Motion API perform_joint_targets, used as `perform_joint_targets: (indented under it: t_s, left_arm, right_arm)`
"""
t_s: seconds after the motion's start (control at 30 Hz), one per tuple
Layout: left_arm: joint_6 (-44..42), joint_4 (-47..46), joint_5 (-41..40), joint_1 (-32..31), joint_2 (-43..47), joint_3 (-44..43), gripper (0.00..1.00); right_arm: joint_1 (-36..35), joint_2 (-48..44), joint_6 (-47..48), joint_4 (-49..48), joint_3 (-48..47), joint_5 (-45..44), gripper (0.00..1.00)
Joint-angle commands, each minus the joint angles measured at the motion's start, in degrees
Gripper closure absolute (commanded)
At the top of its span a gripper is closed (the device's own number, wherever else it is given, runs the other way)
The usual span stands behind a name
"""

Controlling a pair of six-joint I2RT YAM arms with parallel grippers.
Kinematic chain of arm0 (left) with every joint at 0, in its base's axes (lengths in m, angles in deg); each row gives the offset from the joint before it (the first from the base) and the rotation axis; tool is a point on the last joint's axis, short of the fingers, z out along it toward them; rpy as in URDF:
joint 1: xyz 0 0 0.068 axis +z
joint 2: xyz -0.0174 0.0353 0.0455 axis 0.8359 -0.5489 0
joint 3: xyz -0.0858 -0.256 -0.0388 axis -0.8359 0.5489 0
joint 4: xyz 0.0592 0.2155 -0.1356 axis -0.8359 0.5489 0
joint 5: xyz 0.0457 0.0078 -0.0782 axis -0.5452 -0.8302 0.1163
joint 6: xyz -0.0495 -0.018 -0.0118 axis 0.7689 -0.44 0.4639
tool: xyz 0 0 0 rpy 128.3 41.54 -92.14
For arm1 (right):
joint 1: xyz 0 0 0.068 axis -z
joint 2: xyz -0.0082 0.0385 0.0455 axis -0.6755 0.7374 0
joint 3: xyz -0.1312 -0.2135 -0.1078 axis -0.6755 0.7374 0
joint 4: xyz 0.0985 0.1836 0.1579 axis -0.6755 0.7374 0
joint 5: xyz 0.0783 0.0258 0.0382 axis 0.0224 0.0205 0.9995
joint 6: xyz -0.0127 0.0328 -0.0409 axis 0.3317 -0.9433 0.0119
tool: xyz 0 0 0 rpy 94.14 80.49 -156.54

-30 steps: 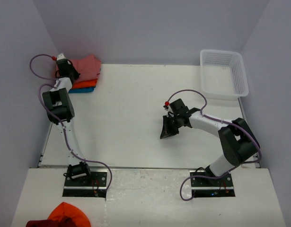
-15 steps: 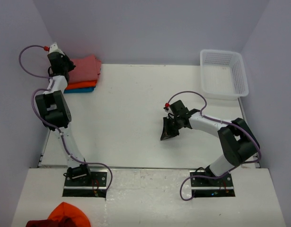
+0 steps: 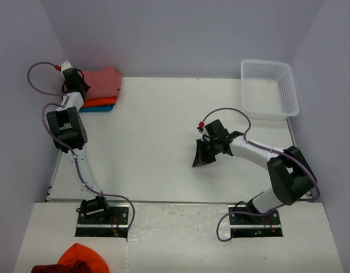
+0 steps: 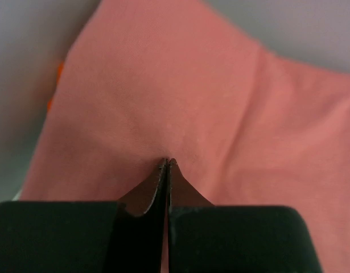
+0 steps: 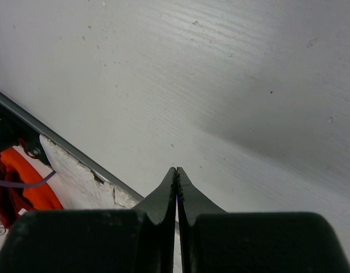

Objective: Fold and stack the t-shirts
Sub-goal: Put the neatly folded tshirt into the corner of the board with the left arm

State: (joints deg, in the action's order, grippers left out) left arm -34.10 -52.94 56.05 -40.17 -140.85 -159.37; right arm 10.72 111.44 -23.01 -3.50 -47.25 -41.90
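- Well, what are your grippers doing?
- My left gripper (image 4: 167, 162) is pinching fully closed and empty, pointing at the salmon-red t-shirt (image 4: 209, 102) just ahead, which is topping the orange t-shirt (image 3: 101, 102) and the teal t-shirt (image 3: 98, 108). My right gripper (image 5: 176, 169) is hovering closed and empty over the table (image 5: 220, 85).

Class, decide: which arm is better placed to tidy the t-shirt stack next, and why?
Left. The left hand sits shut over the salmon-red t-shirt topping the stack; the right hand hangs over bare table, far away.
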Motion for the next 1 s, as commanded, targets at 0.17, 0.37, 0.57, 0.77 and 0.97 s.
perform_joint_targets:
  t_s: [0.17, 0.37, 0.57, 0.77, 0.97]
  left_arm:
    - [1.8, 5.4, 2.0, 1.8, -5.9, -5.8, 1.0]
    - [2.5, -2.9, 5.8, 1.7, 2.0, 1.1, 1.0]
    - [4.7, -5.1, 14.2, 0.6, 11.2, 2.2, 1.0]
    - [3.5, -4.1, 18.0, -3.8, 24.1, 2.6, 0.85]
    - [4.6, -3.8, 21.8, -9.5, 40.0, 11.9, 0.23]
  right_arm:
    - [-0.3, -0.5, -0.4, 0.0, 0.1, -0.4, 1.0]
    - [-0.7, -3.9, 0.8, -0.4, -0.1, -1.9, 1.0]
    - [-0.8, -13.1, 2.9, 0.7, -1.2, -4.3, 0.78]
    - [-1.3, -25.4, 4.1, 0.7, -0.9, -5.2, 0.65]
    - [-1.6, -33.5, 4.5, -0.6, -0.8, -6.5, 0.31]
